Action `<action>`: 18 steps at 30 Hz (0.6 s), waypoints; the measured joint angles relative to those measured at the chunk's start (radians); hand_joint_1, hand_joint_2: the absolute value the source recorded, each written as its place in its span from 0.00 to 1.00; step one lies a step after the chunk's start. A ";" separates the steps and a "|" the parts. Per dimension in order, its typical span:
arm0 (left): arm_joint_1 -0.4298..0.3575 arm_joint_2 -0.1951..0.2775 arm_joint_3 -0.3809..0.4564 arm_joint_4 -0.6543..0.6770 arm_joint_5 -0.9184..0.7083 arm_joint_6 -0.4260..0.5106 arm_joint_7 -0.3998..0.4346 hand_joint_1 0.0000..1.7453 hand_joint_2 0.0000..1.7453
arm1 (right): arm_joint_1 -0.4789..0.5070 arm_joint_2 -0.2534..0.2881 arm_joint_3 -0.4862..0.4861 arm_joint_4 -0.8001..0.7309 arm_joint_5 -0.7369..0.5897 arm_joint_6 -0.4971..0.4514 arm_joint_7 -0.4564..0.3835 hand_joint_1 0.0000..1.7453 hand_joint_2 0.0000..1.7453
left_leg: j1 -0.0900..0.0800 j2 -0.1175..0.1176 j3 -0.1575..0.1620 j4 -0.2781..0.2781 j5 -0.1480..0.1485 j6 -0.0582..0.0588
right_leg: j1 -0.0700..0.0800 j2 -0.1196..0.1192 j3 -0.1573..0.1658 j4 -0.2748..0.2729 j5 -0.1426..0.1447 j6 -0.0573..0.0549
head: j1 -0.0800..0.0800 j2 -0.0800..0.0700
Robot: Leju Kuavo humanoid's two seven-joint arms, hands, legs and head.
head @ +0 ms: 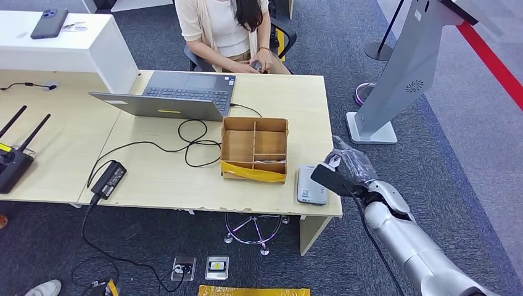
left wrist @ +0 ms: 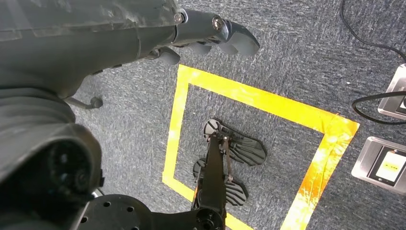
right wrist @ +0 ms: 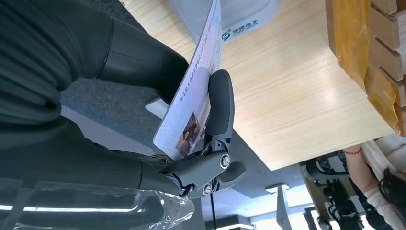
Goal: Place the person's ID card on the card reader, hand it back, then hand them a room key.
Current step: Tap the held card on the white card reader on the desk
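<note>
Here your right hand [head: 345,169] pinches the ID card [right wrist: 191,103] between thumb and a finger, hovering just off the table's [head: 185,185] corner, beside the card reader [head: 310,185]. Risk: the card stands nearly edge-on to the reader — set down tilted, it could slide off the sloped top or over the table edge. The pinch covers little of the card, so a twist may loosen it. Left hand [left wrist: 210,36] hangs over the floor; fingers look curled, holding nothing. Room key — can't make one out in the cardboard box [head: 254,148].
</note>
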 joint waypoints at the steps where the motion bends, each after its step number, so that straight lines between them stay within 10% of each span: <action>1: 0.000 0.000 0.000 0.000 0.000 0.000 0.000 0.00 0.00 | 0.001 0.000 0.002 -0.001 0.010 -0.014 -0.002 1.00 1.00 | 0.000 0.000 0.000 0.000 0.000 0.000 | 0.000 0.000 0.000 0.000 0.000 0.000 | 0.000 0.000; 18: 0.000 0.000 -0.018 0.000 0.006 -0.002 0.000 0.00 0.00 | 0.037 -0.020 0.005 0.000 0.035 -0.055 -0.003 1.00 1.00 | 0.000 0.000 0.000 0.000 0.000 0.000 | 0.000 0.000 0.000 0.000 0.000 0.000 | 0.000 0.000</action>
